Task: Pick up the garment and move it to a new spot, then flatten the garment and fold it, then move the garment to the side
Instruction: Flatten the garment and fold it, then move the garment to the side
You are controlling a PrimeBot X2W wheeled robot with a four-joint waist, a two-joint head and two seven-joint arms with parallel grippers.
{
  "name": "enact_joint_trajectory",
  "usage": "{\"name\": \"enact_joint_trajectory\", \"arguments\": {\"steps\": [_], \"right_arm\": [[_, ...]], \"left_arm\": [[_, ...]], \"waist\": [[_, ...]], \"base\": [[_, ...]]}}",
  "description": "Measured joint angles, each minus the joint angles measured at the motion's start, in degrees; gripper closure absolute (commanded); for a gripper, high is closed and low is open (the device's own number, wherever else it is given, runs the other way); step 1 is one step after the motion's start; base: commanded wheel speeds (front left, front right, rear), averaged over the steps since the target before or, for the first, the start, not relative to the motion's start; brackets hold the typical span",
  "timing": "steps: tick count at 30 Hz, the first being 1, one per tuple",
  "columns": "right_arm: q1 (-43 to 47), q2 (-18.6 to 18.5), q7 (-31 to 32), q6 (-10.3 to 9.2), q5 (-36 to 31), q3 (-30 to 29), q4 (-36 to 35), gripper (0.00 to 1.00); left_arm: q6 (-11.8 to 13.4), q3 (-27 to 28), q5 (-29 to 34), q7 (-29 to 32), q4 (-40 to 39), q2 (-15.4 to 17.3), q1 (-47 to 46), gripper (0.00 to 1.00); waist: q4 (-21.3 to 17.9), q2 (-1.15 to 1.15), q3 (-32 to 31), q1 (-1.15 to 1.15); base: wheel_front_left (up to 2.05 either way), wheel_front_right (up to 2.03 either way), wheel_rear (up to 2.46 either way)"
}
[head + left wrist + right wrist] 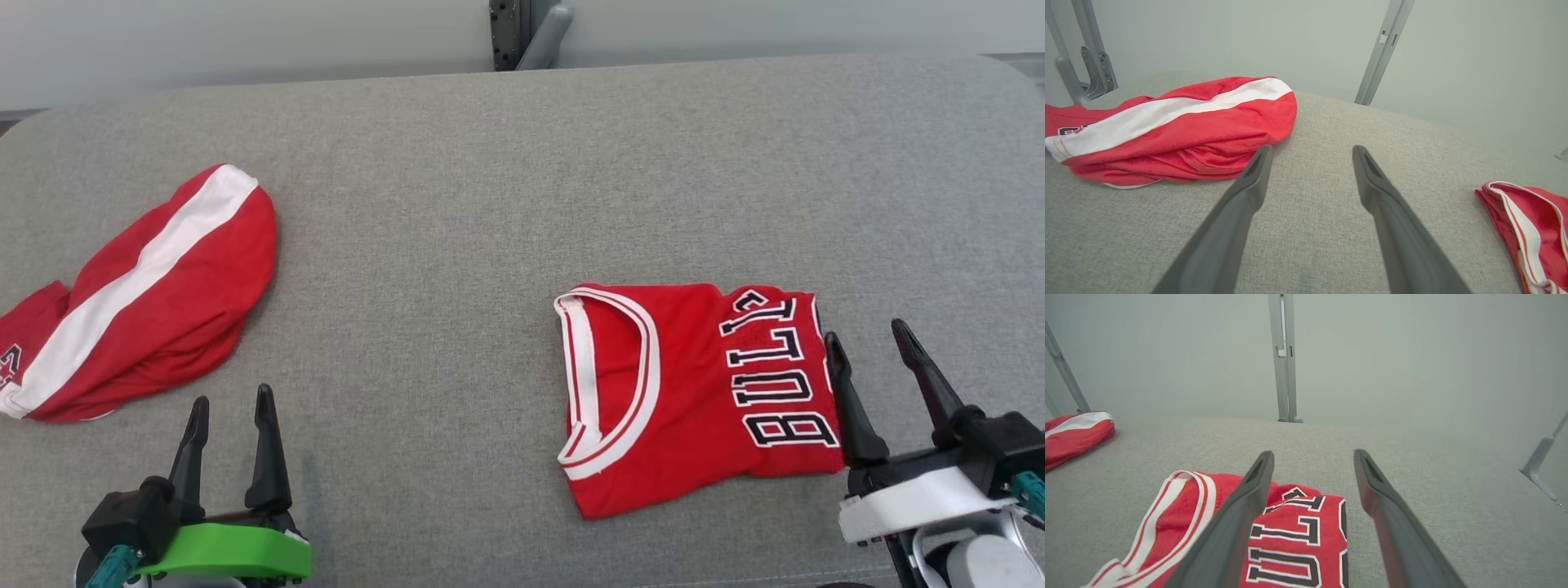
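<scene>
Head view shows a folded red jersey (694, 392) lying flat on the grey padded tabletop (490, 204), right of centre and toward the near edge. It is folded into a rough rectangle, with its white-and-red trimmed neckline facing the middle of the table and black-and-white block lettering running along the side nearest the right gripper (865, 331). That gripper sits at the lower right with its two dark fingers spread apart and nothing between them. Its inner finger stands right at the lettered edge of the jersey, but is raised above the cloth and does not touch it. In the right wrist view the same finger crosses over the lettering while the other lies over bare grey fabric beside the garment. The left gripper (232, 397) is at the lower left, fingers likewise parted and empty, poised above bare tabletop. Well apart from the jersey, at the table's left side, lies a bunched red garment with a broad white stripe (147, 302). In the left wrist view it lies just beyond the tip of one of the left gripper's fingers, without clear contact. A grey metal post (531, 33) rises behind the far edge of the table, against a pale wall.
</scene>
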Motion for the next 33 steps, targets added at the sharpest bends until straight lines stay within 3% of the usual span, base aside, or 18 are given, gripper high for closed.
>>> {"name": "enact_joint_trajectory", "arguments": {"steps": [13, 22, 26, 28, 33], "right_arm": [[6.0, 3.6, 0.0, 0.05, -3.7, -9.8, 11.2, 0.0], [6.4, 4.1, 0.0, 0.05, -3.6, -9.6, 12.3, 0.0], [4.5, 3.6, 0.0, 0.05, 2.0, -4.4, 14.7, 0.0], [1.2, 1.5, 1.1, 0.08, 5.9, 0.1, 16.5, 0.0], [-9.6, -6.1, 16.3, 0.04, 16.8, 6.8, 15.2, 0.0]], "left_arm": [[-0.5, -1.2, 2.6, 0.0, 1.6, 0.0, 2.5, 0.0], [-0.6, -2.1, 2.8, 0.0, 1.8, 0.0, 3.3, 0.0], [-0.6, -2.4, 2.8, 0.0, 1.7, 0.0, 3.3, 0.0], [-0.6, -2.4, 2.6, 0.0, 1.5, 0.0, 3.3, 0.0], [-0.6, -3.5, 2.4, 0.0, 1.3, 0.0, 3.1, 0.0]], "waist": [[-2.7, 0.0, -4.6, 0.0], [-2.7, 0.0, -5.6, 0.0], [-2.6, 0.0, -5.2, 0.0], [-2.7, 0.0, -4.7, 0.0], [-2.8, 0.0, -2.9, 0.0]], "base": [[0.0, 0.0, 0.0], [0.0, 0.0, 0.0], [0.0, 0.0, 0.0], [0.0, 0.0, 0.0], [0.0, 0.0, 0.0]]}}
